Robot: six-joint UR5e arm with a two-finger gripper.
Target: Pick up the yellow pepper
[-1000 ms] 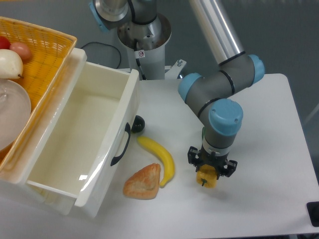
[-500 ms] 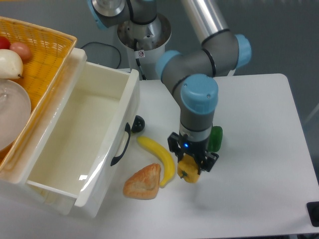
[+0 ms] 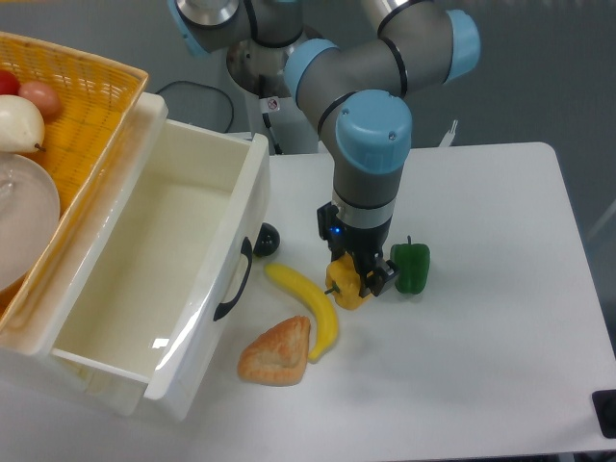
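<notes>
The gripper (image 3: pixel 355 278) is clamped on the yellow pepper (image 3: pixel 346 290), whose upper part it hides, between the banana (image 3: pixel 306 306) and the green pepper (image 3: pixel 411 268)

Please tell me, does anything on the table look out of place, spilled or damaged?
Nothing looks spilled or damaged. The only unusual thing is the yellow pepper, held tipped in the gripper, stem sideways toward the banana. The green pepper lies on its side.
</notes>
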